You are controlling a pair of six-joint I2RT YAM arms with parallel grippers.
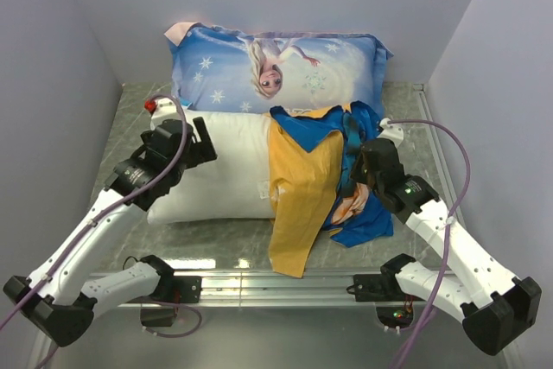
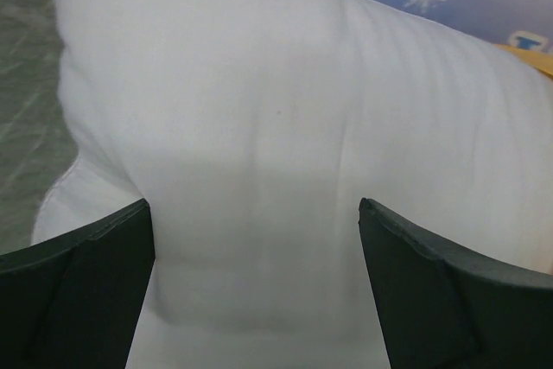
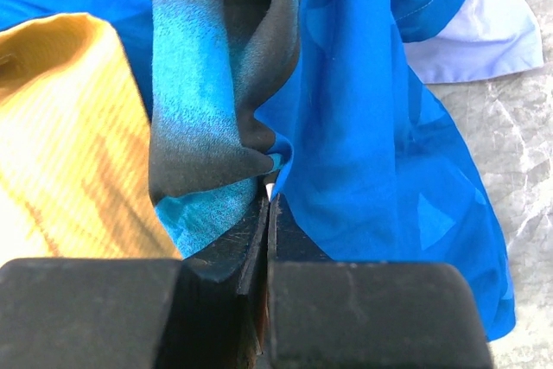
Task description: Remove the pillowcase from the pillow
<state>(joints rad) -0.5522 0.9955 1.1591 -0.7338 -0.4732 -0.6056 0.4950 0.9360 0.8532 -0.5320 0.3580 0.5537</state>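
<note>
The white pillow (image 1: pixel 220 170) lies across the middle of the table, its left part bare. The pillowcase (image 1: pixel 302 192), yellow-orange and blue, is bunched over the pillow's right end and hangs toward the front edge. My left gripper (image 1: pixel 206 140) is open just above the pillow's bare left part; in the left wrist view its fingers (image 2: pixel 86 274) straddle the white pillow (image 2: pixel 259 110) with nothing between them. My right gripper (image 1: pixel 363 166) is shut on a fold of the pillowcase (image 3: pixel 371 144), with the blue fabric pinched at the fingertips of the right gripper (image 3: pixel 270 198).
A light blue Elsa-print pillow (image 1: pixel 276 66) leans against the back wall behind the white one. Walls close in on the left, the right and the back. A metal rail (image 1: pixel 276 287) with the arm bases runs along the near edge.
</note>
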